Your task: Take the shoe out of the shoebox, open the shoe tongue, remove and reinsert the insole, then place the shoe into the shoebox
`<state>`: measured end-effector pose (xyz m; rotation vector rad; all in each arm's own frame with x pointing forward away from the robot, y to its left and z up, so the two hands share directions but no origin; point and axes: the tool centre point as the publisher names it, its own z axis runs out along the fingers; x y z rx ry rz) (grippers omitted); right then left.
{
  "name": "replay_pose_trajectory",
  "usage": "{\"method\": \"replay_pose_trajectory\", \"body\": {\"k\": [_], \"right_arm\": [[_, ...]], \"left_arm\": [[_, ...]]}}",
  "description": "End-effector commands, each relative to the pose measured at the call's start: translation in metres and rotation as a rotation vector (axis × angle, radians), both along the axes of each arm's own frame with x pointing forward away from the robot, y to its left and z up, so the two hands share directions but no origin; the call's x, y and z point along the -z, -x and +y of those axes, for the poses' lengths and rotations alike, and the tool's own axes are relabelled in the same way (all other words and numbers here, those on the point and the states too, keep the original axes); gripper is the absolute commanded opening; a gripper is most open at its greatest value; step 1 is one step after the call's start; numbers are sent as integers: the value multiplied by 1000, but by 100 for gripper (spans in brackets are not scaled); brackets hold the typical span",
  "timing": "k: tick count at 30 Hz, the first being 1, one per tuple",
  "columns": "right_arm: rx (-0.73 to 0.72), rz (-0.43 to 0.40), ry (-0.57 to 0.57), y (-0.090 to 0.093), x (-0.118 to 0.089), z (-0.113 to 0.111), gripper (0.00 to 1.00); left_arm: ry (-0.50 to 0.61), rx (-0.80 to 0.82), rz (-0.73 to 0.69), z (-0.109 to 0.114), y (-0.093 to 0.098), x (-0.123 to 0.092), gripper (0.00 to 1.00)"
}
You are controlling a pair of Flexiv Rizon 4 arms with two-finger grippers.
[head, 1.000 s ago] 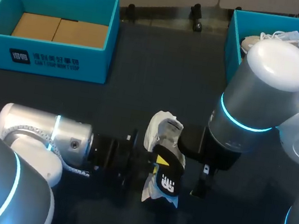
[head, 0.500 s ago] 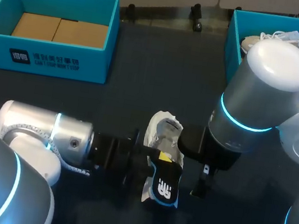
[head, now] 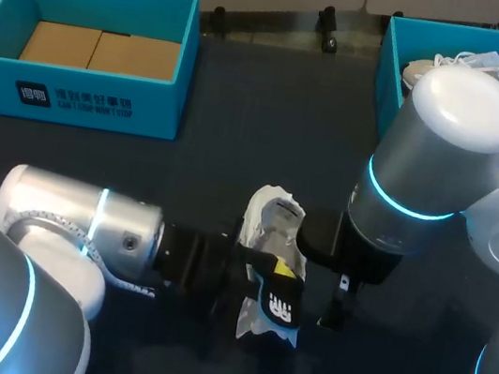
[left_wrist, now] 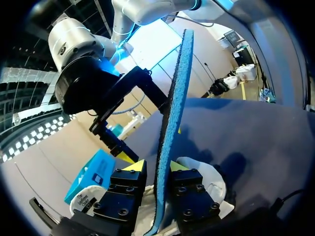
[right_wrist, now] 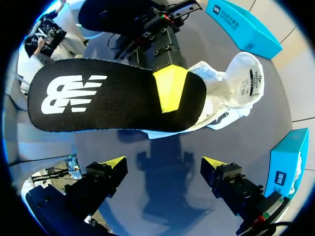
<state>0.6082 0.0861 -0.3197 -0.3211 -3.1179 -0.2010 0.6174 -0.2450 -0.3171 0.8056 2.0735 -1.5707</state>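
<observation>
- While the left gripper (left_wrist: 156,166) pinches it edge-on from both sides, the black foam insole with white logo and blue underside (head: 278,307) stands over the white mesh sneaker (head: 267,223). The fingers hide whether the held end touches the shoe.
- Sneaker lies mid-table on the dark tabletop (head: 240,129), between both arms and outside both boxes. The tongue end shows; most of the body is covered by the insole and left gripper.
- Right gripper (right_wrist: 165,164): fingers spread wide, holding nothing, just beside the shoe. In the head view it's mostly hidden under its own arm.
- Teal cardboard shoebox (head: 101,102) at far left, brown card inside.
- Second teal shoebox (head: 390,67) at far right holds another white lace-up shoe (head: 477,67); the right arm cuts off the box's near part.
</observation>
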Motion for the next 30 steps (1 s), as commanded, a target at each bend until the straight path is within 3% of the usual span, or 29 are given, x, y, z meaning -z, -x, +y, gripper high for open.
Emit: {"method": "replay_pose_trajectory", "body": {"k": [1,2,3,11,30], "right_arm": [[0,-1,-1,0,2,1,100],[0,-1,-1,0,2,1,100],[0,-1,-1,0,2,1,100],[0,-1,-1,0,2,1,100],[0,-1,-1,0,2,1,100]], "left_arm": [[-21,-1,-1,-7,2,-1,23],[-26,-3,-4,-8,2,0,16],[-29,-5,-7,-9,1,0,0],[-35,-9,-16,-8,-2,4,0],[-34,-115,-89,9,-33,32,0]]}}
